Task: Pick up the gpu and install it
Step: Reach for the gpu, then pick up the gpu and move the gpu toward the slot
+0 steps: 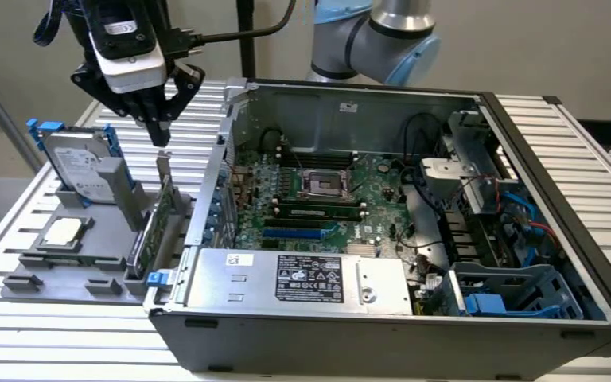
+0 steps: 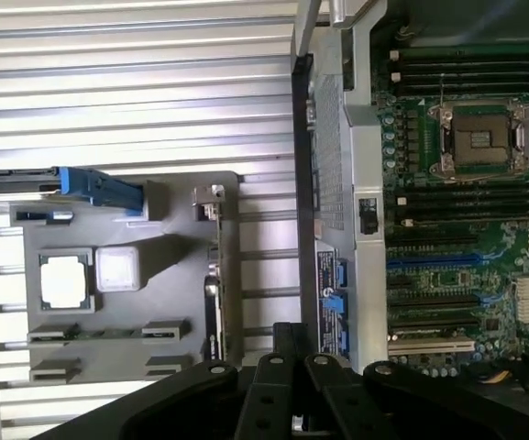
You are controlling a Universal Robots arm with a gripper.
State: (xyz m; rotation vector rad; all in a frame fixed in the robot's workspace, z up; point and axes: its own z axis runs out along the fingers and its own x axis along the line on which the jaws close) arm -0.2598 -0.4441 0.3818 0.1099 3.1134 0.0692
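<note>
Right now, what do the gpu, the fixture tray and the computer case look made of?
gpu: green circuit board, likely fibreglass laminate, with a bare silver metal bracket.
fixture tray: matte gray, blocky moulded shapes, probably plastic.
computer case: dull gray sheet metal, folded edges.

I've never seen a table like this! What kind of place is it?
Probably a robot lab or workshop for building computers. An open computer case lies on a slatted metal table, a robot gripper hangs above a grey tray of parts, and the gpu stands in that tray.
</note>
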